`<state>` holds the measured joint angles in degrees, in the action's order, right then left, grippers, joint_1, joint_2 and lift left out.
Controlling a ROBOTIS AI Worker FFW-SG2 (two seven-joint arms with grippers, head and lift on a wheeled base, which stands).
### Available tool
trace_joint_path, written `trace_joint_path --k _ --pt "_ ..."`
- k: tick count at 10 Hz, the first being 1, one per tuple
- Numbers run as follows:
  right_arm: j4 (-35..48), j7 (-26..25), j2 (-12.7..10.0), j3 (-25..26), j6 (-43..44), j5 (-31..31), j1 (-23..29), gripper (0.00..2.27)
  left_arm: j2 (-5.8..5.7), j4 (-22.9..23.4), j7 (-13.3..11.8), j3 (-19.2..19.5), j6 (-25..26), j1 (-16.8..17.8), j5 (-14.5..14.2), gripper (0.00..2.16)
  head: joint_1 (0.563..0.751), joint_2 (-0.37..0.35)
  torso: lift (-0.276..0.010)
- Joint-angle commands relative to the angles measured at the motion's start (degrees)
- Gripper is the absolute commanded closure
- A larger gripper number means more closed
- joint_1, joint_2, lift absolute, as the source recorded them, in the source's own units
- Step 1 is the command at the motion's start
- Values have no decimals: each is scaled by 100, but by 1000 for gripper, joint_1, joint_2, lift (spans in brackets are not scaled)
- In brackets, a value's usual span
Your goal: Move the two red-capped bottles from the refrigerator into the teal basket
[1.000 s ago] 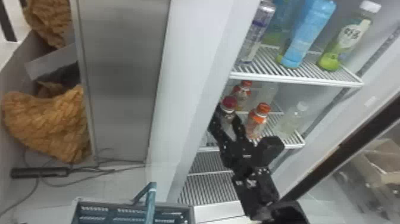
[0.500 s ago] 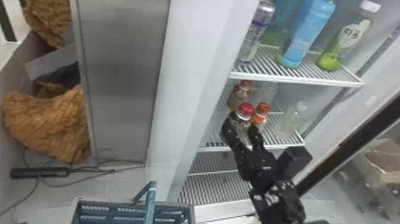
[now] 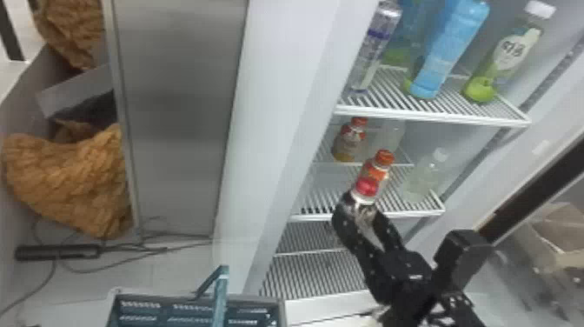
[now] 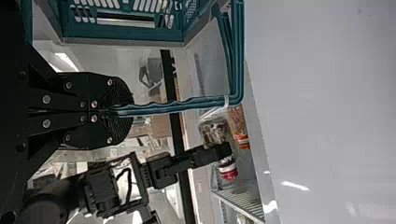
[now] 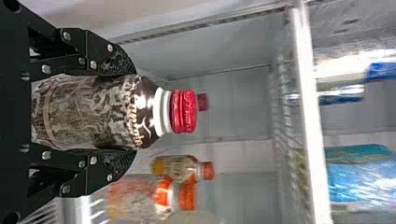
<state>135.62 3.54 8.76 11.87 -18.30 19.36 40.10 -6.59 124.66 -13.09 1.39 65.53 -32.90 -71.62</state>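
My right gripper is in front of the middle fridge shelf, shut on the dark red-capped bottle, cap up. In the right wrist view, the fingers of my right gripper press on both sides of the red-capped bottle. Behind its cap is a smaller red cap; whether this is a second bottle or a reflection I cannot tell. The teal basket stands at the bottom, left of the fridge opening. In the left wrist view, my left gripper is shut on the basket's teal handle.
Two orange-capped bottles and a pale clear bottle stand on the middle shelf. Taller bottles occupy the shelf above. The fridge's white side wall rises between the opening and a steel panel.
My right gripper has moved rightward and down in the head view with the red-capped bottle, out from the left part of the middle shelf. The basket keeps its place.
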Motion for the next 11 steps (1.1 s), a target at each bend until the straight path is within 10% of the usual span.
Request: trace_joint_path --k 1,4,11 --pt "747 199 -33 219 -1559 18 293 878 0 0 8 10 0 0 9 1165 695 -350 -224" --pt "1576 630 38 299 -4034 7 405 878 8 0 8 21 -14 -14 -2 1164 695 -350 -224" --pt "1900 999 266 -170 -6200 270 -31 880 8 0 -1 10 -70 -28 -13 1164 695 -350 -224"
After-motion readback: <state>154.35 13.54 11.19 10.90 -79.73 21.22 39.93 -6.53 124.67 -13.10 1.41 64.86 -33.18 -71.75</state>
